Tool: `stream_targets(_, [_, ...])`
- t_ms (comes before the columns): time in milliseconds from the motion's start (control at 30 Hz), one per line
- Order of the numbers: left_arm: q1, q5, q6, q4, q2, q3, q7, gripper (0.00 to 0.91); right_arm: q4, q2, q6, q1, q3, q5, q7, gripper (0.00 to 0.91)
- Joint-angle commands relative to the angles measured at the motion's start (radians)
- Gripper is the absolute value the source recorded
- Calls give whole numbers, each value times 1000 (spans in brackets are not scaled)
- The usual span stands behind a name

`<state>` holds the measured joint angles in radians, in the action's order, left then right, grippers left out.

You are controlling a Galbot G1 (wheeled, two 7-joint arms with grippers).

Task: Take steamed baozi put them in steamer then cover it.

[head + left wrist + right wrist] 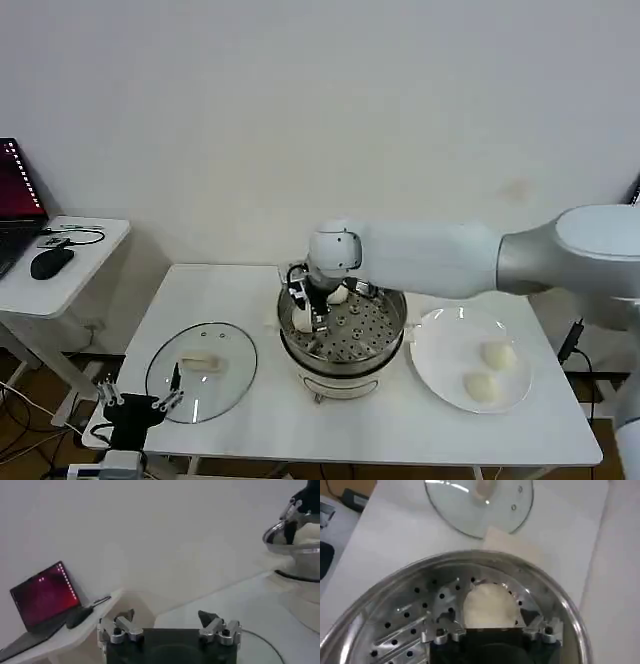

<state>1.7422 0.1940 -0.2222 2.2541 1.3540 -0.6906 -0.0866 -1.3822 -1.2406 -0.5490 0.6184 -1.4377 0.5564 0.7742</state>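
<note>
White wall backs a white bench (pixel 250 400) that carries everything, with a smaller side bench (pixel 70 270) to the robot's left holding a laptop (pixel 15 215) and a mouse (pixel 50 263). Reaching in from the right side of the head view, the right arm (pixel 480 255) stretches across above the plate toward the middle of the bench, its wrist bent downward over the steamer (pixel 345 345). That shiny pot stands at the bench centre, perforated tray showing inside. To its right lies a white plate (pixel 445 350) with two steamed baozi (pixel 498 355) on it, one nearer the robot than the other. To the steamer's left, flat on the bench, rests the cover (pixel 200 372), glass with a cream handle at its centre. The right end effector (pixel 489 630) is down inside the steamer, its fingers open on either side of a bun (pixel 487 606) that sits on the tray near the rim; another bun (pixel 338 294) shows at the far rim beside the wrist. The left end effector (pixel 169 625) is held level, well above the near left corner of the bench, just by the cover's edge, fingers spread wide and gripping nothing.
</note>
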Motion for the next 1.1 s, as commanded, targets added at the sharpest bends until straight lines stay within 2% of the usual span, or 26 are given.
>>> stream_targets(33, [-5, -9, -5, -2, -11, 2, 4, 907, -160, 216, 17, 160, -5, -7, 36, 907])
stream_targets(100, [-8, -20, -9, 2, -20, -3, 6, 907, -222, 319, 41, 210, -28, -50, 68, 907])
stream_targets(133, [-9, -22, -10, 2, -22, -4, 7, 907, -232, 335, 45, 218, -37, -59, 74, 907])
stream_targets(267, [-18, -27, -12, 1, -33, 3, 9, 907, -339, 545, 117, 284, -94, -166, 111, 907])
stream_targets(300, [-23, -25, -11, -1, -34, 12, 9, 907, -364, 630, 137, 283, -95, -191, 110, 907])
stream_targets(333, [-24, -22, -11, -1, -33, 18, 8, 907, -370, 651, 141, 281, -94, -202, 110, 907])
stream_targets(367, [-24, -18, -11, 0, -33, 23, 8, 907, -387, 717, 170, 268, -80, -257, 122, 907])
stream_targets(400, [-23, -10, -10, 3, -32, 34, 8, 907, -398, 777, 196, 238, -47, -293, 129, 907])
stream_targets(467, [-19, -3, -10, 14, -33, 40, 9, 907, -405, 827, 225, 172, 25, -347, 141, 907])
stream_targets(567, [-15, -1, -11, 22, -35, 44, 10, 907, -406, 922, 285, -54, 267, -435, 161, 907])
stream_targets(600, [-14, -1, -11, 20, -37, 44, 10, 907, -407, 968, 304, -203, 399, -486, 169, 907])
stream_targets(667, [-11, 2, -11, 14, -39, 45, 10, 907, -418, 1016, 298, -278, 433, -502, 157, 907])
stream_targets(733, [-4, 6, -10, 14, -40, 46, 10, 907, -420, 1054, 335, -330, 457, -550, 178, 907])
stream_targets(800, [-1, 12, -11, 19, -38, 47, 11, 907, -416, 1081, 372, -452, 545, -598, 211, 907])
stream_targets(967, [1, 24, -13, 18, -26, 54, 10, 907, -387, 1086, 424, -485, 530, -661, 264, 907])
stream_targets(1100, [6, 24, -11, 12, -18, 56, 10, 907, -364, 1061, 440, -497, 498, -700, 286, 907])
